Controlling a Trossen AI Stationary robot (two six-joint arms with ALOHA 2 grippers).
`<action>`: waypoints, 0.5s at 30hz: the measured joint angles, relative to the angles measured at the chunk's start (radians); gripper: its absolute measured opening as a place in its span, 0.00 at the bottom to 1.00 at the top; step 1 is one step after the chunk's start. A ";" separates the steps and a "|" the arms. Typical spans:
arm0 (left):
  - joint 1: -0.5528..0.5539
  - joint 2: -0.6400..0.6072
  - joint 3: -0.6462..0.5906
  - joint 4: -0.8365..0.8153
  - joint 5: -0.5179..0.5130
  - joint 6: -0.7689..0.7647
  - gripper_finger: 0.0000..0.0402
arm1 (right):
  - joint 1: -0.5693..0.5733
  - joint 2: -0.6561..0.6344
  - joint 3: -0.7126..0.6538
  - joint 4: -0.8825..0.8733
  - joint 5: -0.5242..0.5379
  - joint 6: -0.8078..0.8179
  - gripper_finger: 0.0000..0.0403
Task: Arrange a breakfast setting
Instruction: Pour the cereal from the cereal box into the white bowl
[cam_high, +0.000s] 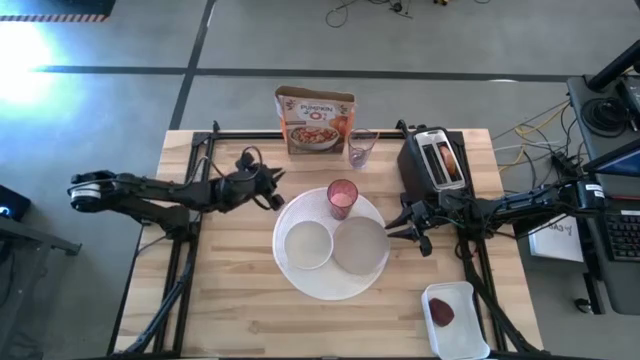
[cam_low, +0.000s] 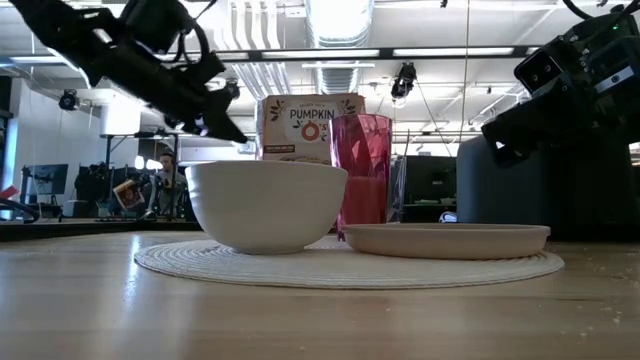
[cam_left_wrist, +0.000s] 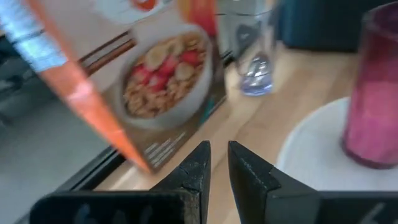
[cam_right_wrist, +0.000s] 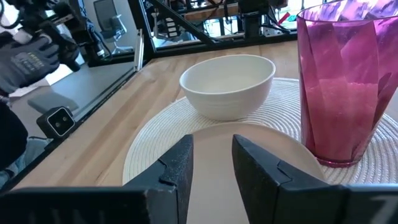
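On the wooden counter (cam_high: 230, 290) a big round white woven placemat lies near the middle and carries three things: a small white bowl (cam_high: 308, 244) on its left part, a small pale round plate (cam_high: 360, 245) just beside the bowl on the right, and a pink cup (cam_high: 342, 198) standing upright at the placemat's far edge. In the low view the bowl (cam_low: 266, 203) and the pale plate (cam_low: 446, 239) rest side by side, with the cup (cam_low: 362, 170) behind them. A cereal box (cam_high: 314, 120) stands upright at the back of the counter, and a clear glass (cam_high: 361, 148) stands just to its right. A toaster (cam_high: 434, 160) sits at the back right with a browned bread ring (cam_high: 453, 160) in one of its slots. At the front right corner a white rectangular tray (cam_high: 458, 335) holds a dark-red fruit (cam_high: 441, 313). The left tool (cam_high: 275, 190) hovers above the counter just beside the big placemat's left rim, its fingers (cam_left_wrist: 194, 167) nearly together with only a narrow slit between them and nothing in it. The right tool (cam_high: 400, 226) hangs just beside the big placemat's right rim, close to the pale plate, its fingers (cam_right_wrist: 180, 163) a little apart and empty.
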 joint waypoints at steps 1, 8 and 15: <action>0.013 -0.010 -0.012 0.005 0.002 -0.016 0.10 | 0.000 0.000 0.000 0.000 0.000 0.000 0.25; 0.144 -0.067 -0.079 0.107 0.047 -0.047 0.31 | 0.000 0.000 0.000 0.000 0.000 0.000 0.24; 0.330 -0.039 -0.088 0.210 0.265 0.131 0.61 | 0.000 0.000 0.000 0.000 0.000 0.000 0.25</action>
